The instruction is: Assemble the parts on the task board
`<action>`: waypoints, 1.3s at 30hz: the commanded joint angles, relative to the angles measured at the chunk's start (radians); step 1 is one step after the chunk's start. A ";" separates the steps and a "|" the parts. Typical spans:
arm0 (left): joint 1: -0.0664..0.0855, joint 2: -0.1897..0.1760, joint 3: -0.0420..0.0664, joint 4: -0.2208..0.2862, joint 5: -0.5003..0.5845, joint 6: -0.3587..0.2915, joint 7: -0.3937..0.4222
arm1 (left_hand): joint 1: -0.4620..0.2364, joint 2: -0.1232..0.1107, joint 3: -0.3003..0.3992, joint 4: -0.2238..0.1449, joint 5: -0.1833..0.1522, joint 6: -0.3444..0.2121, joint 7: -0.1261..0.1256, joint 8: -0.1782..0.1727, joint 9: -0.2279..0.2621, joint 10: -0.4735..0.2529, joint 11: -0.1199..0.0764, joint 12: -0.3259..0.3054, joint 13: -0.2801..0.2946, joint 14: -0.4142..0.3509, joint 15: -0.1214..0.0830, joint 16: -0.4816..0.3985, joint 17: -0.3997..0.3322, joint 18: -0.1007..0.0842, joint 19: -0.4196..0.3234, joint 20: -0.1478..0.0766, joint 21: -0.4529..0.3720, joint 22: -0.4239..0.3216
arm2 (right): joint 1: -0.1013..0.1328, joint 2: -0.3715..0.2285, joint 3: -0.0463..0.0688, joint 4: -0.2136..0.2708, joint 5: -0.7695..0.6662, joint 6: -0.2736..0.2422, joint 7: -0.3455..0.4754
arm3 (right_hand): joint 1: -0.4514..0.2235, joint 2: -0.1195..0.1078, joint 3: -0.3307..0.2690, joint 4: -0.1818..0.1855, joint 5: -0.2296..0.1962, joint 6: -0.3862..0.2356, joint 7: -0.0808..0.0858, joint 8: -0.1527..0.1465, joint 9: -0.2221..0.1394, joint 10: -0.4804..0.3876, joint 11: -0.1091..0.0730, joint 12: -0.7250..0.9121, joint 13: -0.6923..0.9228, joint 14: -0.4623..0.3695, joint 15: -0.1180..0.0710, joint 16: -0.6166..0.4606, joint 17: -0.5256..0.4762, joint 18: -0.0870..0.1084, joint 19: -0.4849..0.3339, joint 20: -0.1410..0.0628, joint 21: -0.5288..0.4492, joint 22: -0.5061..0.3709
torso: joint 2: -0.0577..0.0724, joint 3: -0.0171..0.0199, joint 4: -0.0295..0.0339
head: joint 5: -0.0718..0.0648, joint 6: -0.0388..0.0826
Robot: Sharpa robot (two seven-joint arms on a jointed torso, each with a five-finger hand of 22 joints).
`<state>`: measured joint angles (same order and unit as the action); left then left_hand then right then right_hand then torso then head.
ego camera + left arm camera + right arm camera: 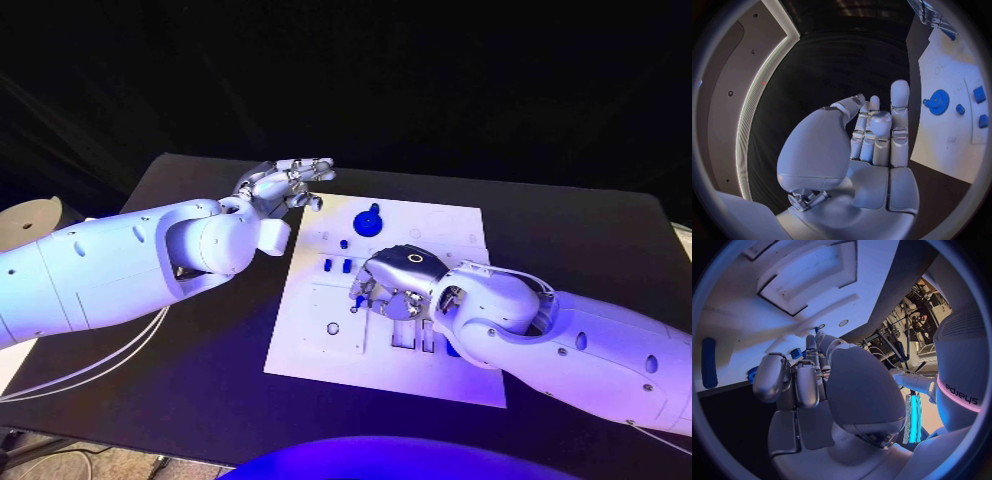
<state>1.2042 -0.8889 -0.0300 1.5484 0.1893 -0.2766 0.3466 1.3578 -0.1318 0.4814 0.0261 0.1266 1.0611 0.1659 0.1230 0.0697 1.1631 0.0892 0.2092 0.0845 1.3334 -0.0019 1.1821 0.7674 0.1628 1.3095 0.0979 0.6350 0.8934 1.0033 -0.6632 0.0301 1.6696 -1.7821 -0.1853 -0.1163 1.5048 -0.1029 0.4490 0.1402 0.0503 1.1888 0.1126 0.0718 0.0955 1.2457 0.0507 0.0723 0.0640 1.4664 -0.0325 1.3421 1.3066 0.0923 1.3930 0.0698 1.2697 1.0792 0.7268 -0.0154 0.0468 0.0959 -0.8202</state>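
My left hand point(289, 180) hovers upper left of centre, off the task board point(325, 345) corner, fingers loosely apart, holding nothing. Right hand point(389, 290) sits mid-frame over the board w/ fingers curled down; can't tell if it grips a part. Blue gear point(369, 221) lies flat near the board's top edge, its small tab pointing up-frame.
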 commanded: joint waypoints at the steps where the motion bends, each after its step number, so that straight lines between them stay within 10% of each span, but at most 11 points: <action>1: 0.000 0.001 0.001 0.001 0.002 0.020 0.001 | 0.008 0.003 -0.002 -0.005 0.005 -0.009 0.001 0.005 -0.001 -0.008 0.000 0.003 0.001 -0.002 0.004 -0.003 -0.001 0.010 0.000 0.002 -0.003 -0.001 | -0.002 0.002 -0.001 0.002 -0.004 0.026 0.006 | -0.008 0.001 0.007 0.000 0.003 0.003 0.006 0.003 0.002 0.002 0.007 -0.006 0.001 0.058 0.007 0.000 0.001 0.003 0.005 0.005 0.003 0.000 | 0.000 -0.0006 0.0002 | 0.001 0.000; 29: 0.000 0.002 0.001 0.001 0.002 0.025 -0.002 | 0.008 0.003 -0.003 -0.006 0.005 -0.010 0.001 0.005 -0.001 -0.009 0.000 0.004 0.001 -0.002 0.005 -0.003 -0.001 0.009 0.000 0.002 -0.003 -0.001 | -0.007 0.028 -0.008 -0.020 -0.019 0.071 -0.016 | -0.021 -0.001 0.009 -0.003 0.002 0.001 0.008 0.001 0.003 -0.001 0.009 -0.007 0.000 0.057 0.009 -0.001 0.000 0.003 0.003 0.007 0.001 -0.002 | 0.001 -0.0011 -0.0005 | 0.006 -0.005; 39: 0.000 0.003 0.001 -0.001 0.001 0.026 -0.004 | 0.008 0.003 -0.003 -0.006 0.005 -0.010 0.001 0.005 -0.001 -0.009 0.000 0.004 0.001 -0.002 0.005 -0.003 -0.001 0.009 0.000 0.002 -0.003 -0.001 | -0.007 0.030 -0.011 -0.028 -0.011 0.074 -0.045 | -0.131 -0.076 -0.105 0.007 0.018 -0.189 0.045 -0.009 -0.030 -0.183 0.049 0.003 0.002 0.037 0.043 -0.043 -0.051 0.027 -0.055 0.036 -0.088 -0.130 | -0.001 -0.0005 -0.0002 | 0.005 -0.006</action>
<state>1.2042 -0.8881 -0.0300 1.5473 0.1893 -0.2705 0.3405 1.3578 -0.1318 0.4785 0.0233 0.1266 1.0575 0.1695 0.1230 0.0698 1.1631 0.0892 0.2091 0.0844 1.3334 -0.0019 1.1821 0.7676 0.1628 1.3095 0.0980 0.6351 0.8936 1.0008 -0.6319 0.0235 1.6505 -1.7834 -0.1435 -0.1268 1.3762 -0.1710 0.3565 0.1488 0.0621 1.0122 0.1551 0.0641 0.0666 1.0798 0.0934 0.0720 0.0649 1.4665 0.0038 1.3029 1.2597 0.1083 1.3437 0.1045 1.1879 0.9583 0.7268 -0.0163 0.0462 0.1014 -0.8262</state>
